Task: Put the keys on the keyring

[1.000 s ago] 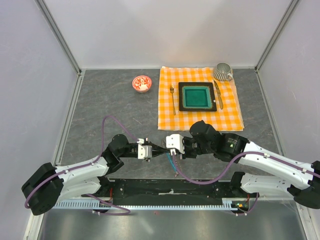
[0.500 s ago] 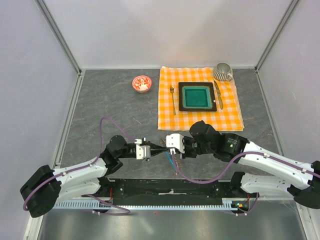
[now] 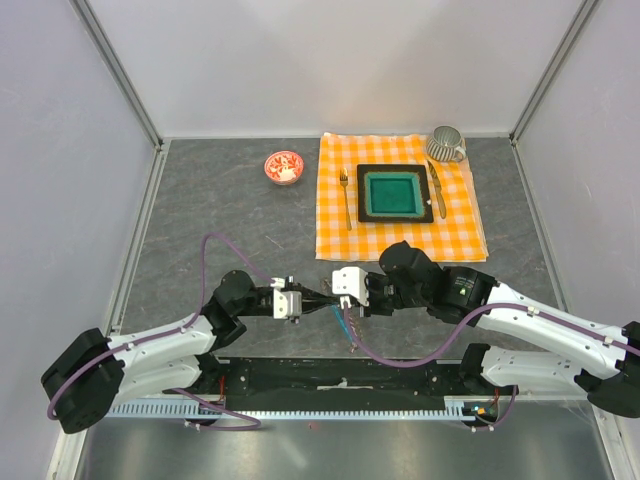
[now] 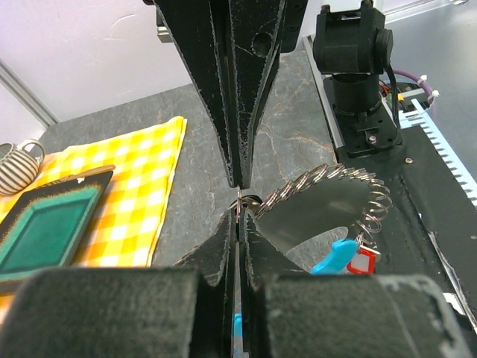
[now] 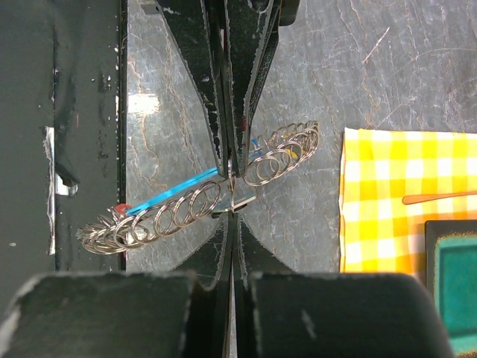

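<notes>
Left hand (image 3: 319, 297) holds still — pinches coiled wire keyring (image 5: 179, 215) (shiny loops).

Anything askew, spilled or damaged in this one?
Nothing spilled or damaged. The setting on the cloth looks tidy. The only unusual sight is the keyring, a loop of small linked rings held aloft, pinched where the left gripper and the right gripper meet.
</notes>
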Controlling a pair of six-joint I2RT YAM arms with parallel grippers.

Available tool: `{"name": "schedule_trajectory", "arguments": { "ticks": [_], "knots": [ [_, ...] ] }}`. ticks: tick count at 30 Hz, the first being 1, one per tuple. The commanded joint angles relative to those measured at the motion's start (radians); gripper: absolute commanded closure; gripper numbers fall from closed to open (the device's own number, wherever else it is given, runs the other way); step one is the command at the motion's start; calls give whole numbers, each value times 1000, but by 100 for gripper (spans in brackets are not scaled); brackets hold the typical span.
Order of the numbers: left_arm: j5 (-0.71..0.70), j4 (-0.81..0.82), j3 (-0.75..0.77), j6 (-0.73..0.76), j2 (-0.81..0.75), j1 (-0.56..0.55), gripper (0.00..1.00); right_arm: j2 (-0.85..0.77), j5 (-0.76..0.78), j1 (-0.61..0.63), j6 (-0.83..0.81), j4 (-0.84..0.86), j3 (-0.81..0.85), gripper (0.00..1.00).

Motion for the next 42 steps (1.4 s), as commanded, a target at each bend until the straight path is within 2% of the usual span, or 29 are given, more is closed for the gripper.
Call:
{"name": "schedule_trajectory", "arguments": {
  "ticks": [1, 42],
  "knots": [
    [21, 94, 20, -22, 4, -4, 98, -16, -9, 3, 12, 43, 4, 100],
    [68, 97, 52, -34, 42, -4, 98, -11, -84, 3, -8, 52, 8, 100]
  ]
}}
